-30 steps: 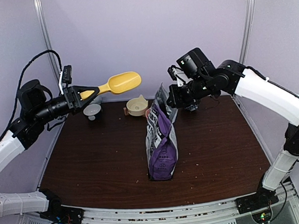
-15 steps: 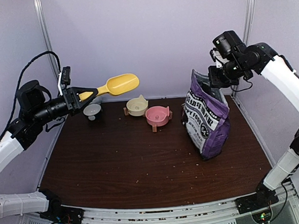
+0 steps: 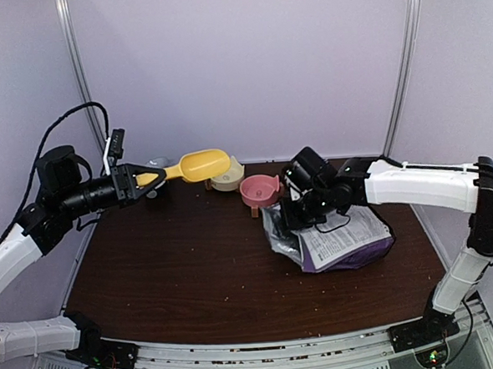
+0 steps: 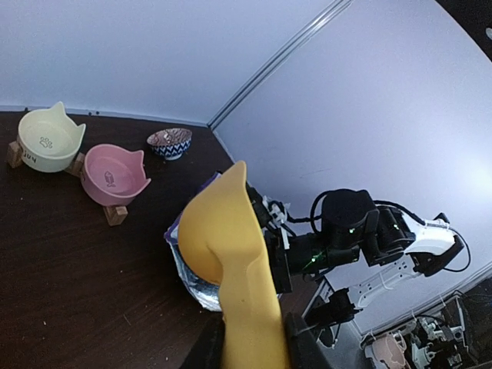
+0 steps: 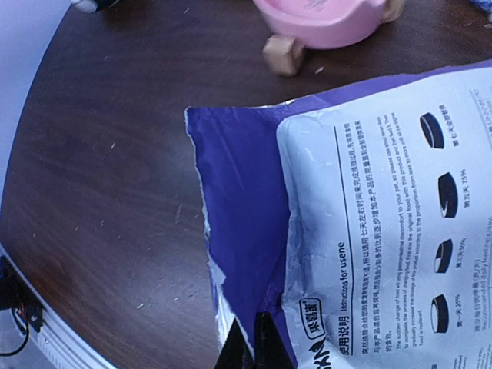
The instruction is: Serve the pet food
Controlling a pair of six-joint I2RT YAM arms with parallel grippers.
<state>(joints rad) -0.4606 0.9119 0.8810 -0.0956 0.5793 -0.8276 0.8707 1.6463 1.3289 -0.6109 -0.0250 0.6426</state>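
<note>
Aloft: yellow scoop (image 4: 223,238); cream bowl (image 4: 49,138) beside pink bowl (image 4: 114,173); patterned bowl (image 4: 170,142) near.

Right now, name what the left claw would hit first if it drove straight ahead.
Probably the right claw gripping the purple bag; the yellow scoop held by the left claw would touch first. Depth is unclear; it might pass above.

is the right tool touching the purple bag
Touching. The right wrist view shows the right tool closed on the ragged edge of the purple bag.
</note>
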